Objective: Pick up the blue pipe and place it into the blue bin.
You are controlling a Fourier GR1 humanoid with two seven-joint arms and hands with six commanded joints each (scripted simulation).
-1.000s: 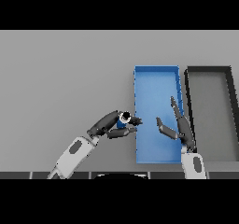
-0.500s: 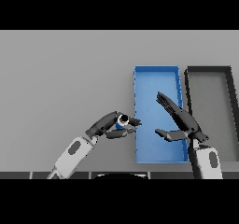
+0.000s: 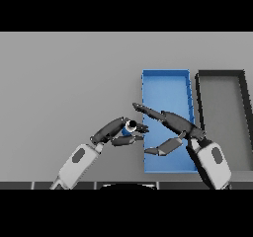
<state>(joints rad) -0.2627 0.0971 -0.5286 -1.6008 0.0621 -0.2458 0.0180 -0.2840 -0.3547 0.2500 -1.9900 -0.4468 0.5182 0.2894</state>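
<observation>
A short blue pipe [image 3: 130, 127] with a pale open end is held in my left hand [image 3: 118, 131], whose fingers and thumb curl around it just left of the blue bin [image 3: 165, 85]. The bin is a long blue tray lying right of centre. My right hand [image 3: 170, 125] reaches leftward over the bin's near half, fingers straight and thumb spread, its fingertips close to the pipe. Whether they touch the pipe I cannot tell.
A dark grey bin [image 3: 222, 102] of the same shape lies right of the blue one. The grey table [image 3: 69, 78] stretches to the left and far side.
My right hand has swung left across the blue bin, from its right side until its fingertips are beside the pipe. My left hand with the pipe has shifted slightly.
</observation>
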